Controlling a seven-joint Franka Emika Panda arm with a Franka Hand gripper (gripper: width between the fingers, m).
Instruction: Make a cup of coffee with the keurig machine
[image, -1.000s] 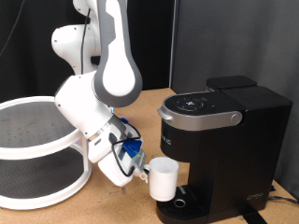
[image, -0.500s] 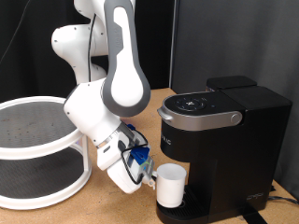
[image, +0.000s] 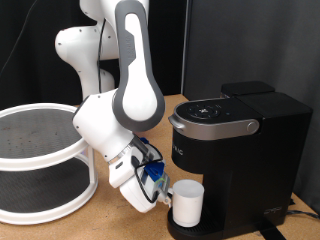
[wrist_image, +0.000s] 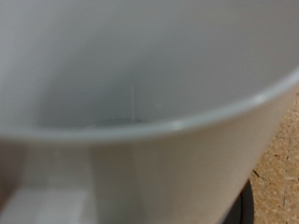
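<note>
The white mug stands upright under the spout of the black keurig machine, at or just above its round drip tray. My gripper is at the mug's side, on the exterior view's left, shut on the mug. The machine's silver-grey lid handle is down. In the wrist view the mug's white wall and rim fill nearly the whole picture; my fingers do not show there.
A white two-tier round rack stands at the exterior view's left. The white arm bends down beside the machine. Wooden tabletop lies below the gripper and shows in the wrist view.
The gripper has carried the mug towards the exterior view's right and downward, from beside the machine to under the spout over the drip tray.
</note>
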